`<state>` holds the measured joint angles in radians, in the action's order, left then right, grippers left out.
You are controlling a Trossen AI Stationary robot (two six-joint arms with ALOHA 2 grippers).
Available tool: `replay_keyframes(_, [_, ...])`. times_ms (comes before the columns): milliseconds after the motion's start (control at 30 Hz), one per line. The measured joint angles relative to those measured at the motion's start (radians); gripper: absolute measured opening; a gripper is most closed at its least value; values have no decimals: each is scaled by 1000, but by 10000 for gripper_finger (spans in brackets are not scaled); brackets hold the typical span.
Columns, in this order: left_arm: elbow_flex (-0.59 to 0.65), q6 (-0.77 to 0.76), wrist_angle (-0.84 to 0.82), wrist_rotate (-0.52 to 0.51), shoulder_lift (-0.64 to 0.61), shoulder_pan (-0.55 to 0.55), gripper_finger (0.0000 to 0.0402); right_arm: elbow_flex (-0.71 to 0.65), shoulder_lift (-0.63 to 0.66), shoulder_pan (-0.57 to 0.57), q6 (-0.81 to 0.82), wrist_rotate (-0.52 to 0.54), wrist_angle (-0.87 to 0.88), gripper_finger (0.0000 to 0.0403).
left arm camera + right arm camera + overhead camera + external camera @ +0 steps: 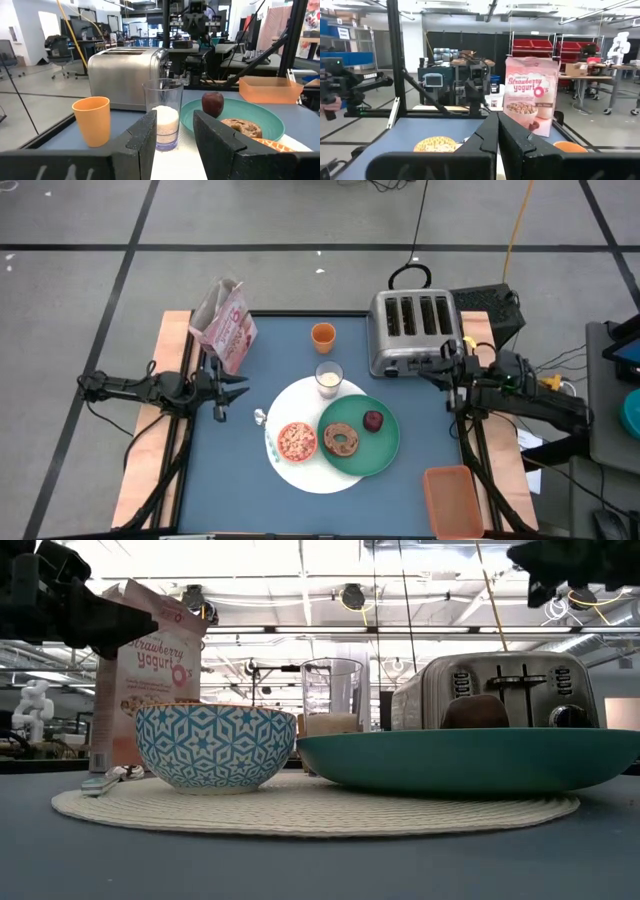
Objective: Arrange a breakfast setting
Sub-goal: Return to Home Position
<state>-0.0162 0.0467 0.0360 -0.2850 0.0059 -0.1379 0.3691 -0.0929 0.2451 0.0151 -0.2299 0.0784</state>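
Observation:
A white round placemat (300, 465) lies mid-table. On it rest a green plate (385, 450), a cereal-filled bowl (297, 441) and a milk glass (329, 378). A brown bagel (343, 440) and a dark red fruit (373, 420) lie on the green plate. A spoon (262, 420) lies at the white placemat's left edge. An orange cup (322, 335) stands farther back. My left gripper (235, 390) is open and empty left of the placemat, and the glass (164, 115) shows between its fingers farther off. My right gripper (428, 372) is shut and empty in front of the toaster's right end.
A silver four-slot toaster (412, 330) stands at the back right. A pink cereal box (225, 325) stands at the back left, close behind my left gripper. An orange tray (452, 498) lies at the front right corner. Bare blue table shows at the front left.

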Motion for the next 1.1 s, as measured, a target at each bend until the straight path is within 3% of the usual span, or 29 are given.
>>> replay_keyframes(167, [0,-7,0,0,0,0,136,-67,88,0,10,40,-1,4])
replay_keyframes(433, [0,-25,-1,0,0,0,136,-136,89,0,16,65,-12,4])
replay_keyframes(833, [0,-49,-1,0,0,0,136,-304,90,0,25,81,-289,4])
replay_keyframes(1100, [0,-56,-1,0,0,0,136,-345,90,0,38,133,-319,4])
